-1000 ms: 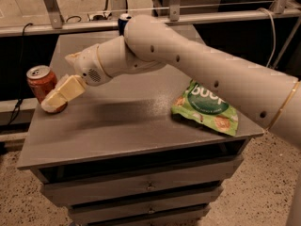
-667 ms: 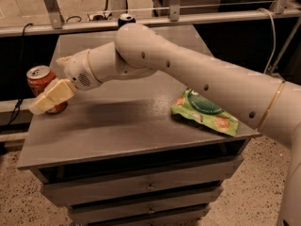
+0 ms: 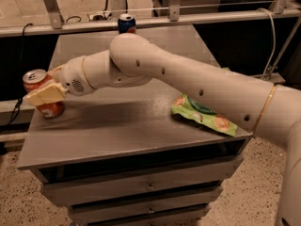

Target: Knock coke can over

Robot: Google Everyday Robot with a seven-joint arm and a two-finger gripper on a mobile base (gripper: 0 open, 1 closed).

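The coke can [image 3: 41, 94], red-orange with a silver top, stands upright at the left edge of the grey table [image 3: 122, 126]. My gripper [image 3: 43, 95], with cream-coloured fingers, reaches in from the right and lies across the front of the can's middle, touching or nearly touching it. The can's middle band is hidden behind the fingers. My white arm stretches from the right across the table.
A dark blue Pepsi can [image 3: 126, 23] stands at the table's far edge. A green snack bag [image 3: 203, 115] lies on the right side under my arm. The table has drawers below. A metal railing runs behind it.
My gripper has moved left across the table and now sits against the coke can. The can still stands upright but has shifted slightly left.
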